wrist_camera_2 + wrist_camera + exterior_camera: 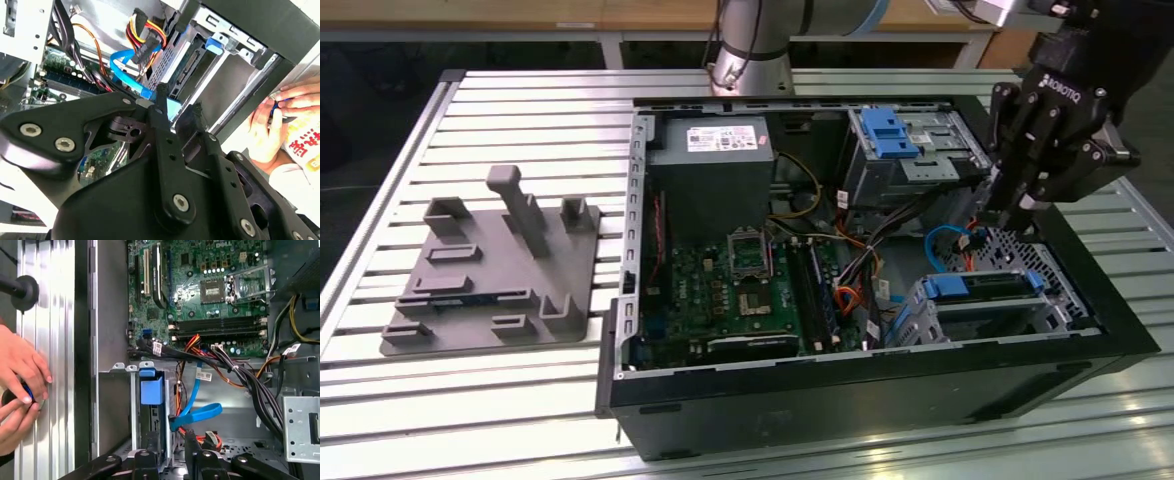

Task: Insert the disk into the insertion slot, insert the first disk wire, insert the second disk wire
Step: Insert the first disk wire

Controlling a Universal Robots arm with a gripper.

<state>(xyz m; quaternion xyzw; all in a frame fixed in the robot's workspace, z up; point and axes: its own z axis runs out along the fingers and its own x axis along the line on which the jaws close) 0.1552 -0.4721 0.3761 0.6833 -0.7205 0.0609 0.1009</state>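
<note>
Exterior view: shows the gripper [1014, 212] poised just above the insertion slot [1062, 300], beside a blue cable [934, 245], with the disk [987, 284] seated inside that slot.

Second wrist view: puts the gripper [179, 100] near the slot, with the blue cable just beside it. It is about half open; cannot tell whether anything is gripped.

First wrist view: adds a person's hands [20, 380], well apart from the slot.
</note>
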